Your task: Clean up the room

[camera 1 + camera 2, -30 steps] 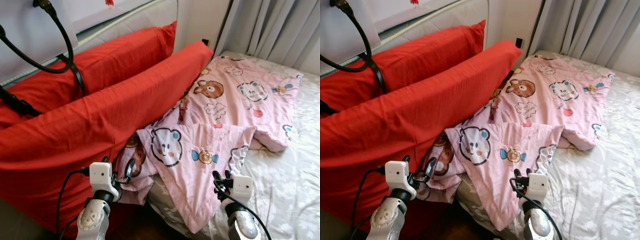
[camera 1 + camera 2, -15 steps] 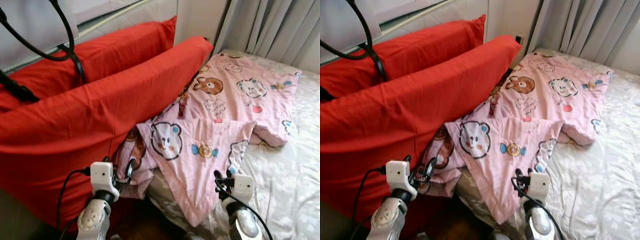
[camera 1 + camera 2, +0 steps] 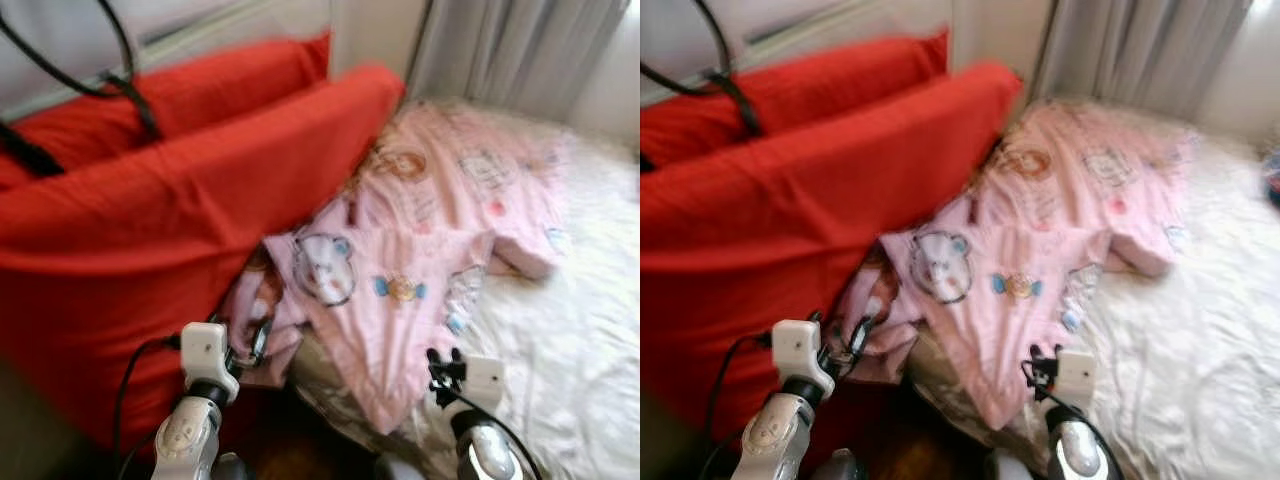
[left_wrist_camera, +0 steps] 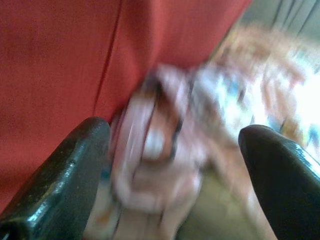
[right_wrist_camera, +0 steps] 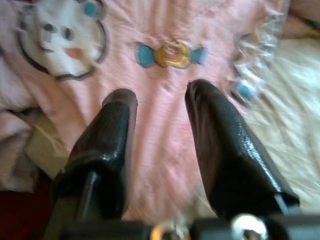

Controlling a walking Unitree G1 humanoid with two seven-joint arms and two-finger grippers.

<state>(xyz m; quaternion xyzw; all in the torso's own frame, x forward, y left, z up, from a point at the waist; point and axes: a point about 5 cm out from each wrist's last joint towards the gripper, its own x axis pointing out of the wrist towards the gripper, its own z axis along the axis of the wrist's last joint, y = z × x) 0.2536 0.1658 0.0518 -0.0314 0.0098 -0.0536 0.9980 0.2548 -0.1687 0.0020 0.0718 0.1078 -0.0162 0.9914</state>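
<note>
The tidying is barely begun, I judge: the pink cartoon-print blanket (image 3: 430, 250) lies rumpled on the bed (image 3: 570, 340) at 12 o'clock, beside the red pillows (image 3: 170, 230), while my left end effector (image 4: 172, 165) and right end effector (image 5: 160, 120) hover spread apart, grasping nothing.

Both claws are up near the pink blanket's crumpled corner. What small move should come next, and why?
Probably ease the right claw down onto the pink blanket. Its fingers are parted just above the fabric near the candy print, holding nothing, and the blanket's hanging corner lies close ahead. The left claw is also open, facing the bunched folds beside the red cushion.
</note>
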